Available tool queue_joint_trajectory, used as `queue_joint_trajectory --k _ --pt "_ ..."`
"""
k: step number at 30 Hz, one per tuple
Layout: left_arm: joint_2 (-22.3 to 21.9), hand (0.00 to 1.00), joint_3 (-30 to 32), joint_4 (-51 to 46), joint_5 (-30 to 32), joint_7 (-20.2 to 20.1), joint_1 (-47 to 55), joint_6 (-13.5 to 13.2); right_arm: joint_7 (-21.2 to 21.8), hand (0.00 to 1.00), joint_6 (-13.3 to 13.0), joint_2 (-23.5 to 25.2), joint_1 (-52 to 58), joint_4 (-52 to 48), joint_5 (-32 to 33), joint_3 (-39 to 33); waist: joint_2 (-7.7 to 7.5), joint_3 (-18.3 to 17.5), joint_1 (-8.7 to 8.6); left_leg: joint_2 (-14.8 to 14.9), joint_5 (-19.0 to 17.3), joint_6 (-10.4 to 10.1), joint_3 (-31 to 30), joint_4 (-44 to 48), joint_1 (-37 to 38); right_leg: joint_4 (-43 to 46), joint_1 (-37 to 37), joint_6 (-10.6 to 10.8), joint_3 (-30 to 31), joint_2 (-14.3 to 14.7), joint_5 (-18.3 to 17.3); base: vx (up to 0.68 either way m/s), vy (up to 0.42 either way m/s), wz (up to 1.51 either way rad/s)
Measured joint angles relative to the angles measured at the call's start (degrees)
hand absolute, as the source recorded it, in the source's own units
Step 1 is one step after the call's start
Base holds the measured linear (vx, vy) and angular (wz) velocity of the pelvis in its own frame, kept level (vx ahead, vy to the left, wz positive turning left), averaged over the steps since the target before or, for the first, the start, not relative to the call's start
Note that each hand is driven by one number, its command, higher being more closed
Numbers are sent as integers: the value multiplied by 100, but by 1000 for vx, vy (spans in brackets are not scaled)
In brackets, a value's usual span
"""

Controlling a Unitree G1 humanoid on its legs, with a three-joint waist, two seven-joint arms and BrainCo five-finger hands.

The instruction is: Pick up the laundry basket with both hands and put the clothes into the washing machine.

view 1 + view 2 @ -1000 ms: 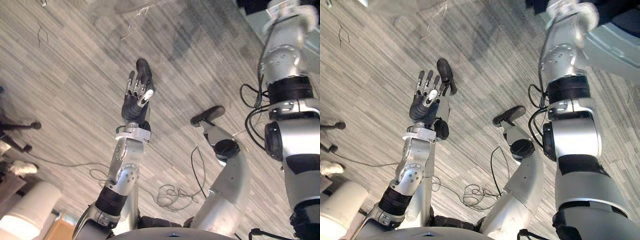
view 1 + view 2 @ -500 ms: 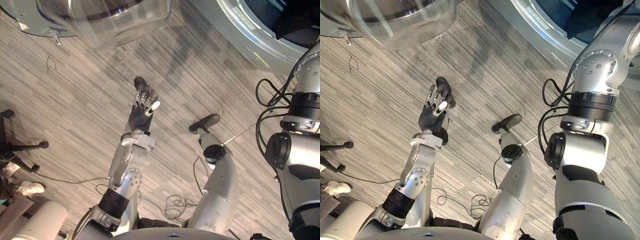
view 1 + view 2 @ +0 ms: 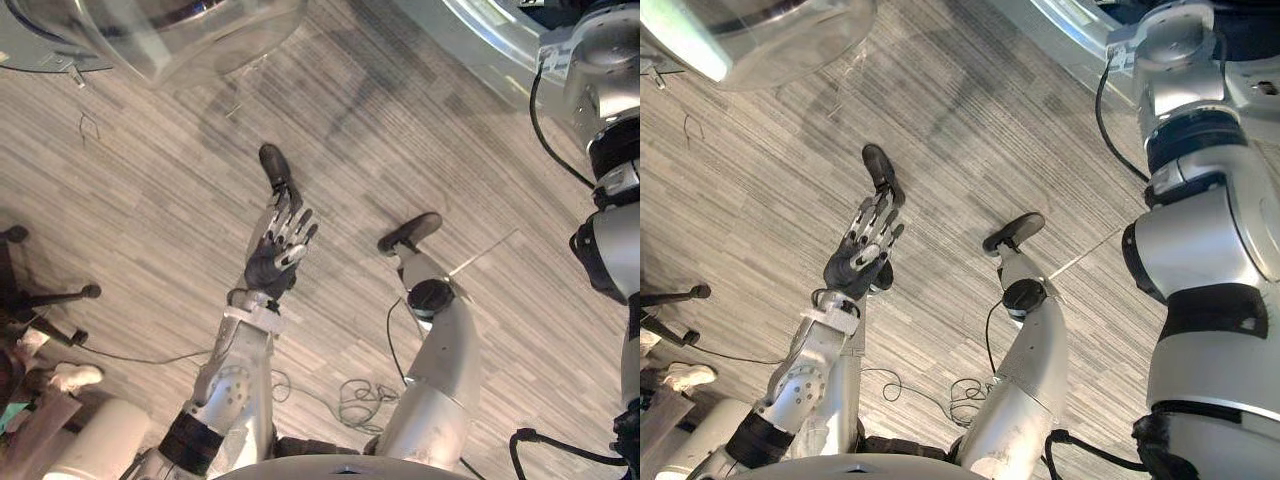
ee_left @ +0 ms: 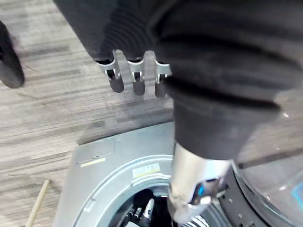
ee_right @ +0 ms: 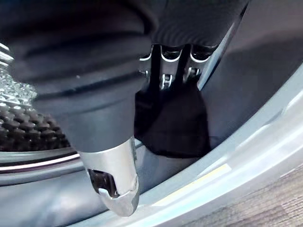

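Observation:
My right hand (image 5: pixel 166 71) is inside the washing machine's drum (image 5: pixel 26 127). Its fingers point straight at a dark garment (image 5: pixel 175 127) lying at the drum's mouth, and its thumb sticks out straight. My right arm reaches up past the machine's grey door ring (image 3: pixel 480 35). My left hand (image 3: pixel 270 262) hangs free above the floor in front of me, open with the fingers spread and nothing in it. In the left wrist view its fingers (image 4: pixel 135 81) point over the machine's grey front panel (image 4: pixel 94 161).
The machine's clear domed door (image 3: pixel 170 35) stands swung open at the upper left. A black chair base (image 3: pixel 45 298), a white shoe (image 3: pixel 68 377) and a white cylinder (image 3: pixel 100 445) sit on the wood-grain floor at the lower left.
The camera has swung, bringing the door and the door ring into the picture. My left hand's fingers are still spread apart. My right arm still reaches up into the machine.

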Motion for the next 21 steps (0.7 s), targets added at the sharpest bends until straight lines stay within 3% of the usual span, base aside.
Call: queue_joint_trajectory --k 6,12,15,17,21 --pt "31 0 42 139 -109 -508 135 240 931 0 32 -118 -220 66 824 312 148 -230 89 37 86 -110 58 -53 -106 81 -255 -85 80 15 -37 -108 -23 -6" --pt "-216 0 111 500 -105 -526 52 240 1229 0 -92 21 387 -252 1998 -366 260 -372 167 146 189 -12 69 -36 52 89 -141 -163 113 125 33 -105 -54 -10" --pt "-236 0 137 509 -106 -568 -34 255 1505 0 -69 537 1635 -995 2614 -1132 248 -382 63 260 158 -33 60 26 383 -31 268 -161 80 256 13 -63 -76 -16" --pt "-166 0 173 509 -108 -712 -32 274 1748 0 75 1164 3283 -2235 2888 -1750 236 -401 10 340 73 -68 68 31 685 -206 607 -123 68 404 -19 -33 -80 -26" --pt "66 0 239 572 -102 -885 -35 329 2163 0 230 2439 6265 -3890 2953 -2228 213 -411 -164 515 -106 -24 61 261 954 -385 1066 -72 -4 552 23 -12 -81 -13"
